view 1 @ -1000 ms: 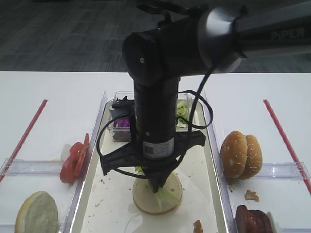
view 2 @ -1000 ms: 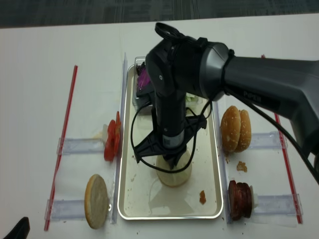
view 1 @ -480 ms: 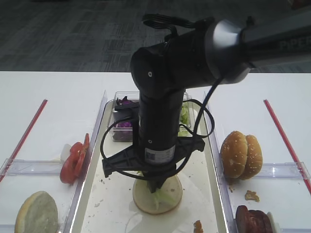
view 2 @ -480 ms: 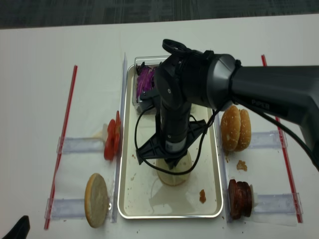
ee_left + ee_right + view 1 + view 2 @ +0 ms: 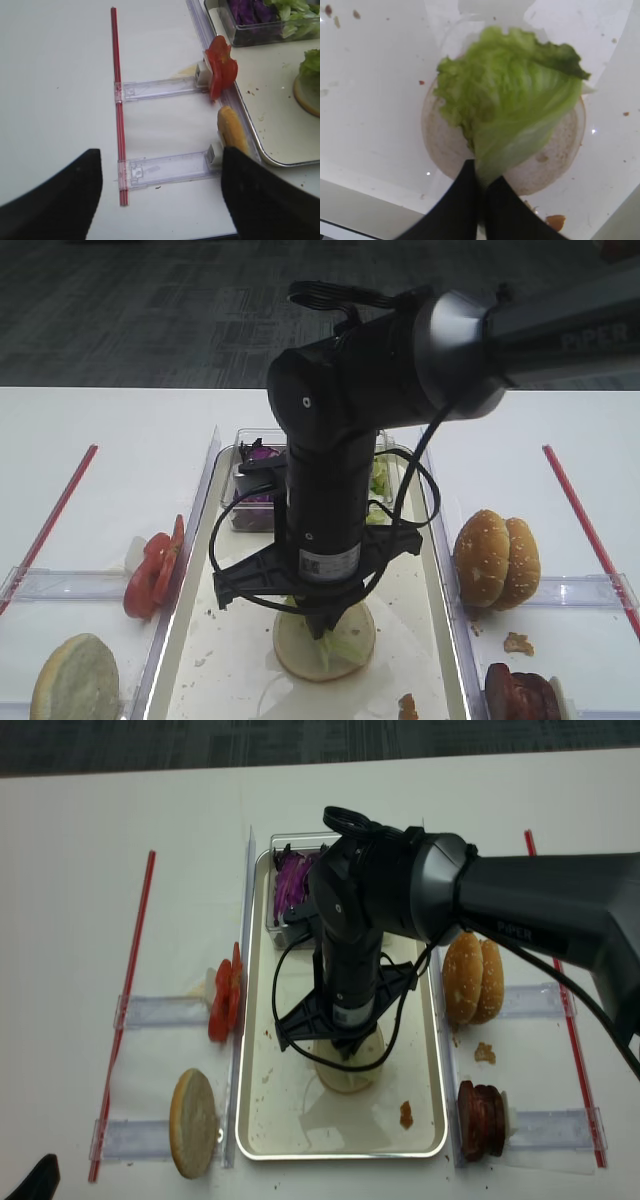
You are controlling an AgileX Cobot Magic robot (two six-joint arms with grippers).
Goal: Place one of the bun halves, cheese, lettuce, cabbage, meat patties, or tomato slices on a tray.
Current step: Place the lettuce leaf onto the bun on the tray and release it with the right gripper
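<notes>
A light green lettuce leaf (image 5: pixel 510 95) hangs over a bun half (image 5: pixel 555 160) that lies cut face up. My right gripper (image 5: pixel 482 172) is shut on the leaf's pale stem end. From above, that gripper (image 5: pixel 322 625) points straight down at the bun half (image 5: pixel 300 655) in the middle of the cream tray (image 5: pixel 200 660). The lettuce (image 5: pixel 345 645) drapes onto the bun. My left gripper (image 5: pixel 160 195) stands open with nothing between its fingers. It is above the white table, left of the tray (image 5: pixel 265 150).
A clear tub at the tray's far end holds purple cabbage (image 5: pixel 255 490) and more lettuce (image 5: pixel 378 480). Tomato slices (image 5: pixel 155 565) and a bun half (image 5: pixel 75 680) stand on clear rails to the left. Sesame buns (image 5: pixel 497 558) and meat patties (image 5: pixel 520 690) are on the right. Red strips (image 5: pixel 50 525) border both sides.
The right arm has shifted slightly, uncovering more of the cabbage tub. Its gripper stays shut on the lettuce over the bun half.
</notes>
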